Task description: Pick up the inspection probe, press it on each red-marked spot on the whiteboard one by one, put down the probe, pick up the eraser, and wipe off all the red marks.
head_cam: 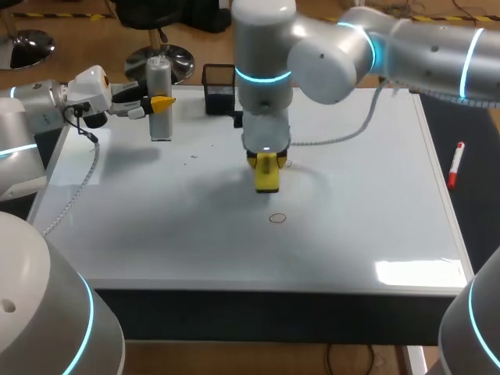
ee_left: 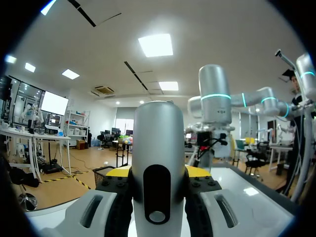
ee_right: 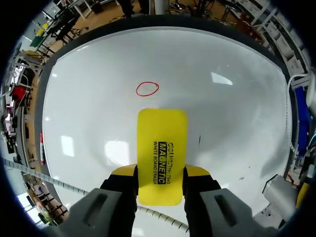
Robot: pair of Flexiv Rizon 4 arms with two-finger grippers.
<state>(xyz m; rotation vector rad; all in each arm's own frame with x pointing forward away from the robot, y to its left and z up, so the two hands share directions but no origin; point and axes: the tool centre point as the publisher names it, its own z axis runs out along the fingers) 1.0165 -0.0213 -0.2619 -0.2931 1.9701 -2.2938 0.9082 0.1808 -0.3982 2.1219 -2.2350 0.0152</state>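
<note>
The right gripper (ee_right: 160,172) is closed on the yellow eraser (ee_right: 162,158), one yellow-tipped finger pressing each long side. Most of the eraser sticks out past the fingertips toward the whiteboard (head_cam: 367,219). It hangs over the board's middle; whether the eraser touches the surface I cannot tell. A red ring mark (ee_right: 147,89) (a thin open loop) lies just ahead of the eraser's free end, apart from it. The left gripper (head_cam: 156,104), near the board's far left corner, is clamped on the silver inspection probe (head_cam: 159,86), which stands upright between its fingers. A black mesh pen holder (head_cam: 219,87) sits at the far edge, between the two grippers.
</note>
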